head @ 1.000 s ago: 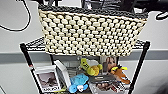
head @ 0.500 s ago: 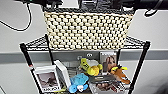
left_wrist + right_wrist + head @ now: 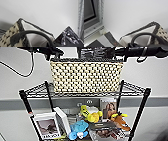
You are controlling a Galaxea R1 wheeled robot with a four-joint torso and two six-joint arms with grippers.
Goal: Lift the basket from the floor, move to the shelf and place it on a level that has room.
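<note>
The shelf (image 3: 140,109) is filling the lower frame in the head view, its feet cut off. The basket (image 3: 86,77) is being carried centre frame over the top level (image 3: 37,90), hiding the rack's back edge. Toys (image 3: 91,114) and pictures (image 3: 47,127) are crowding the tier below. At the upper corners, the left tool (image 3: 53,53) and right tool (image 3: 117,52) are blurring into dark shapes; both are nearly closed, holding the basket.

A yellow plush toy (image 3: 90,114), a blue plush toy (image 3: 78,129) and framed pictures (image 3: 47,127) are lying crowded together under a pale grey wall (image 3: 15,84).
</note>
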